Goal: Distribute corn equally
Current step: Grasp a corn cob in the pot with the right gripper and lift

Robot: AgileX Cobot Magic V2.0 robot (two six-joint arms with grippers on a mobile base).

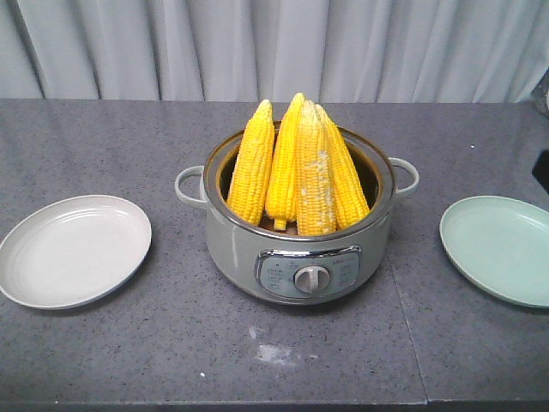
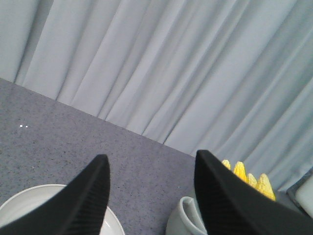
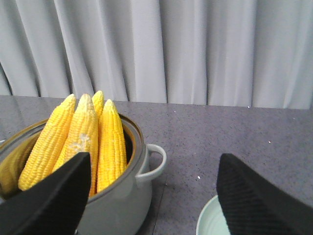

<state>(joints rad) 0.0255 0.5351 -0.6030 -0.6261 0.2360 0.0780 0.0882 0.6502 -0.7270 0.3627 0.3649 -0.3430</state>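
Observation:
Several yellow corn [image 1: 296, 167] cobs stand upright, tips up, in a grey-green electric pot [image 1: 300, 257] at the table's middle. A pale grey plate [image 1: 75, 251] lies to its left and a mint green plate [image 1: 502, 249] to its right, both bare. Only a bit of my right gripper shows in the front view. In the left wrist view my left gripper [image 2: 150, 161] is open and holds nothing, above the pale plate's rim [image 2: 29, 196], with the corn tips [image 2: 239, 171] to its right. My right gripper [image 3: 154, 159] is open and holds nothing, between the corn [image 3: 110, 142] and the green plate [image 3: 210, 220].
The pot has a loop handle [image 1: 190, 187] on each side and a control dial [image 1: 310, 278] on its front. A grey curtain [image 1: 274, 43] hangs behind the table. A seam [image 1: 403, 318] runs across the tabletop right of the pot.

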